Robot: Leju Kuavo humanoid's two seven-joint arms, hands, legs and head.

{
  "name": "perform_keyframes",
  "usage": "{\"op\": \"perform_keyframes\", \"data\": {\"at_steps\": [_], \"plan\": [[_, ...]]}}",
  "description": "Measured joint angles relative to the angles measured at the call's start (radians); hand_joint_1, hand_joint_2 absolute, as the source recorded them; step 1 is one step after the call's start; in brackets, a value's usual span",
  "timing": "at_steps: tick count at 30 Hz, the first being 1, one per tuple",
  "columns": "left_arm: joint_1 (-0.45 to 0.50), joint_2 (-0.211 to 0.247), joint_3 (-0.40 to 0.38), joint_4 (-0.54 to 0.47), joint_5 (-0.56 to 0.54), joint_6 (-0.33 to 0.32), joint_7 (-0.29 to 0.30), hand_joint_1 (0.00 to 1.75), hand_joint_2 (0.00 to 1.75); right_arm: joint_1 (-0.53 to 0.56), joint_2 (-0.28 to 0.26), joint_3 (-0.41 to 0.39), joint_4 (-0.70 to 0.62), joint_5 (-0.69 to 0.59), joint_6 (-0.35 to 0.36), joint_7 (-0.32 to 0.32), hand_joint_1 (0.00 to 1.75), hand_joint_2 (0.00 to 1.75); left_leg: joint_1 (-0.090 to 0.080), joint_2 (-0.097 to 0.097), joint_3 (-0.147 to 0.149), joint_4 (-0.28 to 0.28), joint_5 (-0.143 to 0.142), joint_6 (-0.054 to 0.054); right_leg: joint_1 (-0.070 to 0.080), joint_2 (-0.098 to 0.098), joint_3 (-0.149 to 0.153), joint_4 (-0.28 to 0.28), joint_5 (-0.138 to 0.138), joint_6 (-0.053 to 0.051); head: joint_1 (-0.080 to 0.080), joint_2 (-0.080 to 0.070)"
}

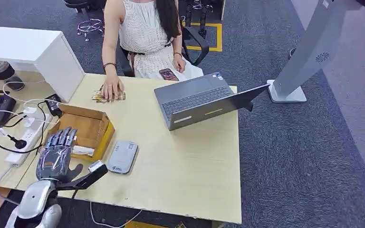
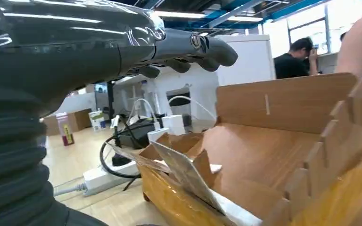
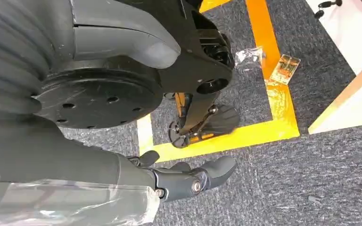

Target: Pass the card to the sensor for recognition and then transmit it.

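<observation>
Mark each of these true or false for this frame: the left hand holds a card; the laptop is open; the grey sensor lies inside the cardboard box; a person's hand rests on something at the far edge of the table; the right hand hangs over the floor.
1. The left hand holds a card. False: it hovers over the cardboard box with nothing in its fingers.
2. The laptop is open. True.
3. The grey sensor lies inside the box. False: it lies on the table beside the box.
4. A person's hand rests on something at the table's far edge. True; it covers a small flat stack.
5. The right hand hangs over the floor. True: grey carpet and yellow tape lie beneath it.
</observation>
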Motion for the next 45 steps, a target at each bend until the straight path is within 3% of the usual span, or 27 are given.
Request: {"op": "perform_keyframes", "data": {"at_steps": [13, 14, 15, 45], "plan": [[-0.014, 0.016, 0.063, 0.041, 0.055, 0.0, -0.024, 0.0, 1.75, 0.0, 0.0, 0.0, 0.0, 0.014, -0.011, 0.005, 0.0, 1.75, 0.0, 0.0, 0.0, 0.0, 0.0, 0.0, 0.0, 0.0, 0.0, 0.0, 0.0, 0.0, 0.0, 0.0], [-0.015, 0.017, 0.063, 0.043, 0.056, 0.0, -0.026, 0.17, 1.75, 0.0, 0.0, -0.001, 0.0, 0.014, -0.011, 0.005, 0.0, 1.75, 0.0, 0.0, 0.0, 0.0, 0.0, 0.0, 0.0, 0.0, 0.0, 0.0, 0.0, 0.0, 0.0, 0.0], [-0.015, 0.016, 0.064, 0.044, 0.056, 0.0, -0.027, 1.75, 1.75, 0.0, 0.0, -0.001, 0.0, 0.016, -0.011, 0.005, 0.0, 1.75, 0.0, 0.0, 0.0, 0.0, 0.0, 0.0, 0.0, 0.0, 0.0, 0.0, 0.0, 0.0, 0.0, 0.0], [-0.009, 0.024, 0.065, 0.068, 0.057, -0.013, -0.045, 1.75, 1.75, 0.001, -0.01, -0.024, 0.0, 0.026, 0.007, 0.003, 0.0, 1.75, 0.0, 0.0, 0.0, 0.0, 0.0, 0.0, 0.0, 0.0, 0.0, 0.0, 0.0, 0.0, 0.0, 0.0]]}}
